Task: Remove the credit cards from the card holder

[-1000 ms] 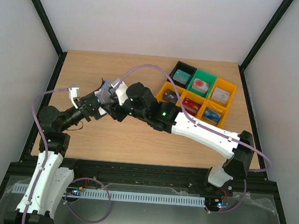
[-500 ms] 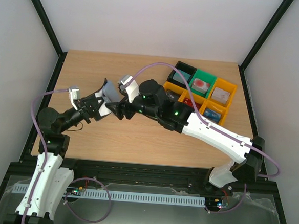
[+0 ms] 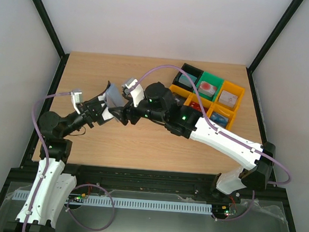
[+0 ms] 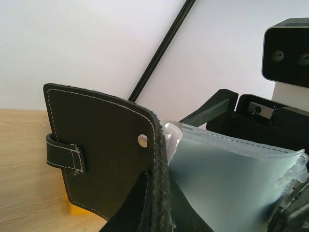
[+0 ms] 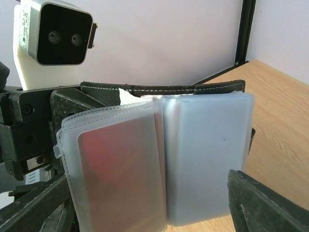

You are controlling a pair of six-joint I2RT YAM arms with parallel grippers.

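Card holder [image 3: 112,96]: a small black folding wallet, held up off the wooden table [image 3: 88,71], left of centre in the top view, between the two arms. It is open like a book.

Left wrist view: the outer cover is grained black leather with pale stitching along rounded corners. A short strap tab [image 4: 65,157] sits on the cover's left edge and a small metal snap [image 4: 142,140] near the fold. Soft blue-grey leaves fan out at lower right of that frame.

Right wrist view: the inside shows frosted, flexible plastic sleeves [image 5: 207,159] with stitched edges. A red card [image 5: 120,179], flat and rectangular, shows dimly through the left sleeve. The right sleeve is pale; what it holds cannot be told.

Left gripper [image 3: 99,112]: closed tight on the card holder, pinching the leather at its lower edge by the fold.

Right gripper [image 3: 120,115]: spread wide. Its dark fingers [image 5: 260,208] stand at lower left and lower right of its own view, with the sleeves between them and nothing held.

Upper right of the top view: yellow, green and black plastic bins [image 3: 173,89] hold small blocks, well apart from the wallet.
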